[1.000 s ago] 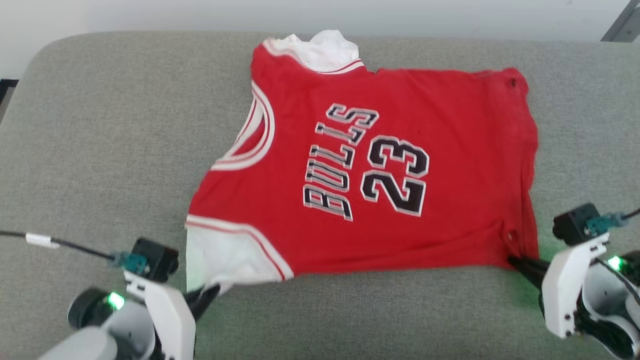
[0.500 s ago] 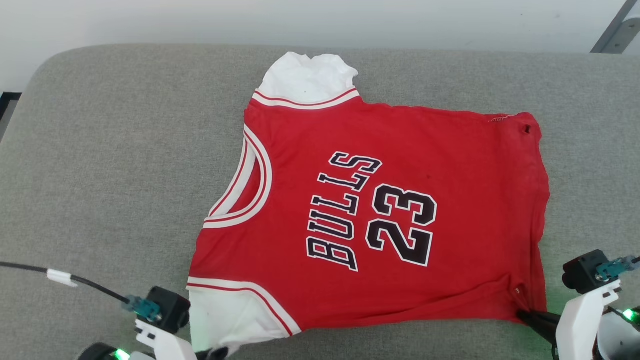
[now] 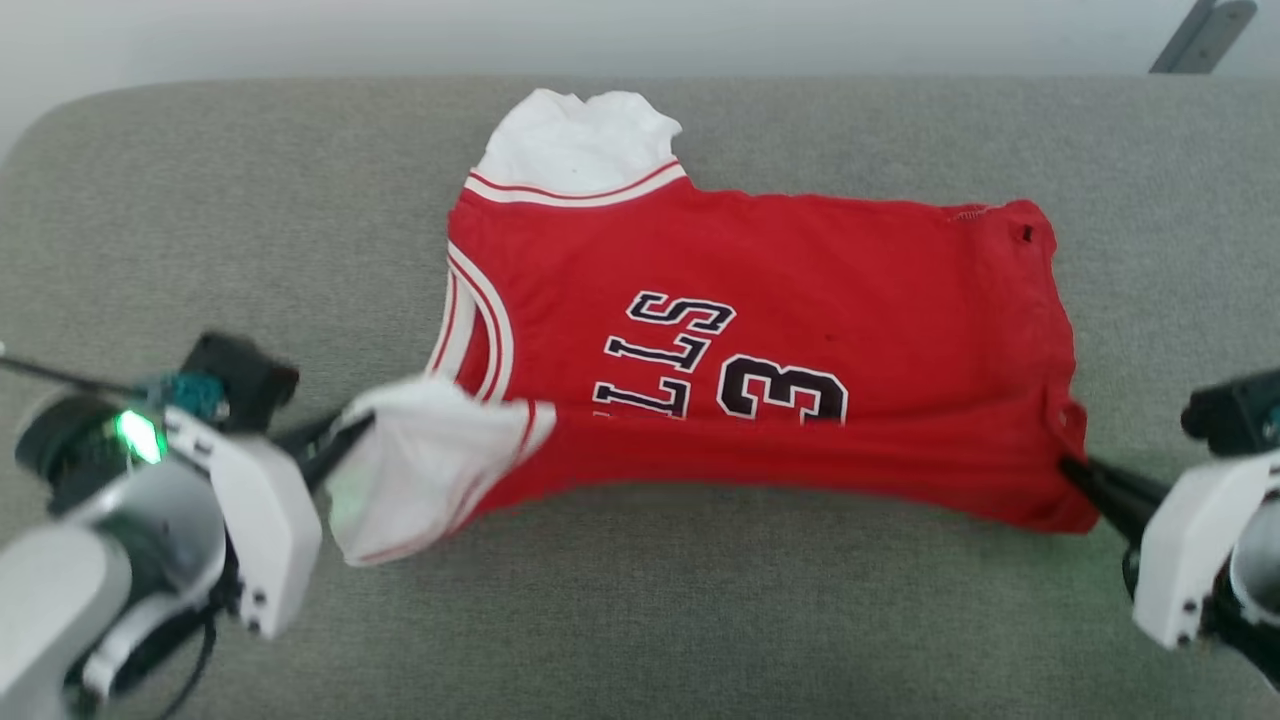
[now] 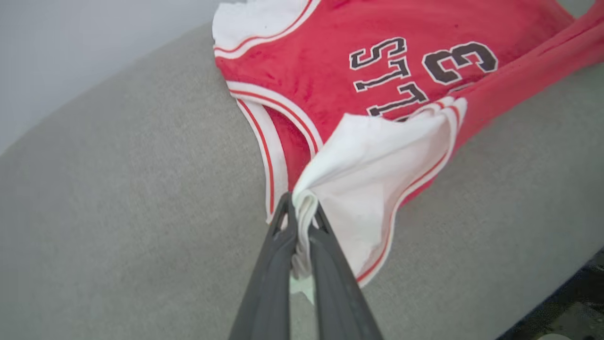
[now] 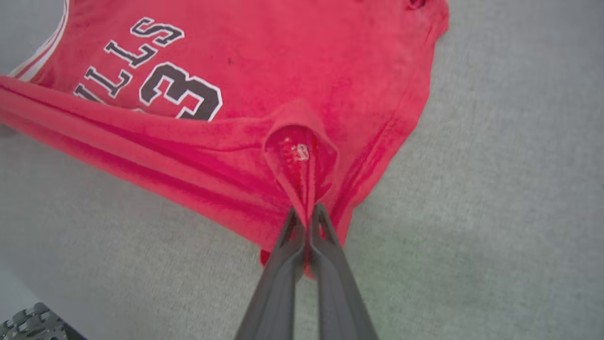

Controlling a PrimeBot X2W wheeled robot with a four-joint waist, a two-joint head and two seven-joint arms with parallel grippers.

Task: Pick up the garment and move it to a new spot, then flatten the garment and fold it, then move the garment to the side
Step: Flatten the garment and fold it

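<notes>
Support: a grey fabric cushion (image 3: 200, 230) with rounded far corners, and a pale wall behind its far edge.
Garment: the garment (image 3: 780, 300), red, lies about midway between the cushion's left and right edges. Its neck faces the left edge and its hem the right edge.
Far half: flat on the cushion, with one white sleeve end (image 3: 575, 140) nearest the far edge.
Near half: raised into a taut red band stretched between the two grippers. The band covers the near part of the black lettering (image 3: 670, 350), so only part of the word and one numeral show.
Left gripper: the left gripper (image 3: 335, 440) is above the left part of the cushion, fingers pointing toward the garment. In the left wrist view its jaws are pressed together on a bunched corner of the near white sleeve (image 4: 377, 189), which hangs above the cushion.
Right gripper: the right gripper (image 3: 1075, 470) is near the cushion's right edge. In the right wrist view (image 5: 309, 212) its jaws pinch the near hem corner, and the red cloth puckers into a small cone above the fingertips.
Neckline: the white-and-red striped trim (image 3: 480, 320) curves beside the raised sleeve.
</notes>
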